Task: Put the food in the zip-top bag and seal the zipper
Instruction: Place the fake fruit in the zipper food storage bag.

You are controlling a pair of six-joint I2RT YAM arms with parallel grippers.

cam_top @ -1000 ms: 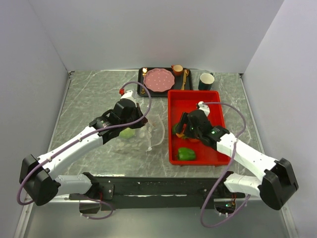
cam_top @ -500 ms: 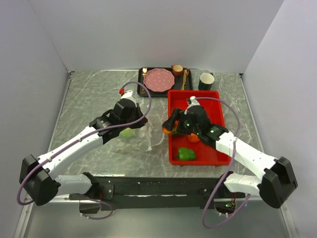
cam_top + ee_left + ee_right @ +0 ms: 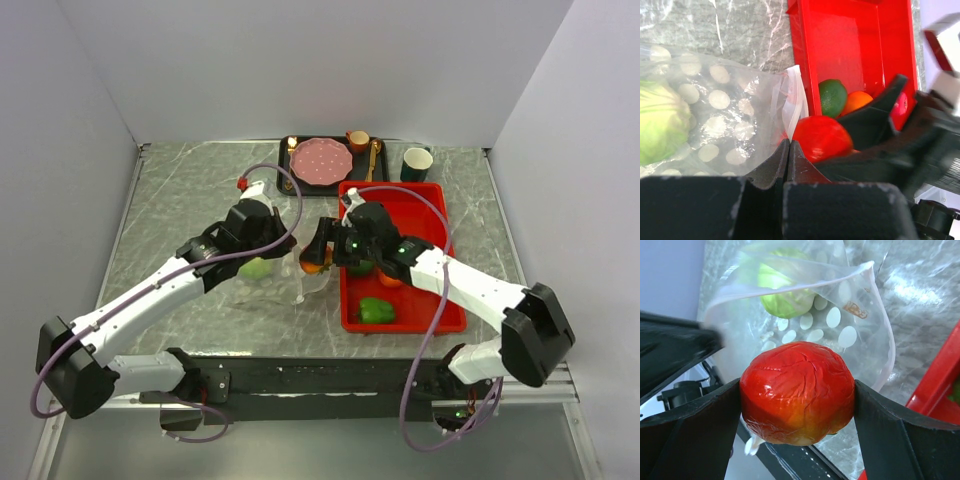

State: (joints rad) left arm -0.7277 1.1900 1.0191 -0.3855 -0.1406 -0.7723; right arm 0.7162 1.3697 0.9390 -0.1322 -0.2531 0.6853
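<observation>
The cabbage [image 3: 781,289] is the only food inside the bag [image 3: 725,100], which lies on the table [image 3: 190,200] just left of the red tray [image 3: 850,45]. That is one piece of six done.

The left gripper [image 3: 788,147] has its fingers pressed together at the bag's mouth and looks to be pinching the upper lip. From the right wrist view the mouth stands open in a wide arch. The zipper [image 3: 796,100] hangs loose along that edge, unsealed.

The right gripper [image 3: 797,390] clamps the red fruit [image 3: 795,382] between its fingers and holds it right in front of the open mouth, above the gap between tray and bag. The fruit is not yet inside, so this is the second piece, at the point of insertion.

The rest of the food is in the tray:
- The avocado [image 3: 832,96] and the orange [image 3: 856,101] sit side by side.
- The pepper [image 3: 376,310] lies nearer the front.
- A patch of red [image 3: 900,106] behind the right gripper may be the apple, though most of it is hidden.

So the red fruit must go in and be released. Four more pieces wait for pick and drop, and then the zipper has to be pressed shut along its whole length. By my reckoning the task is well under halfway.
</observation>
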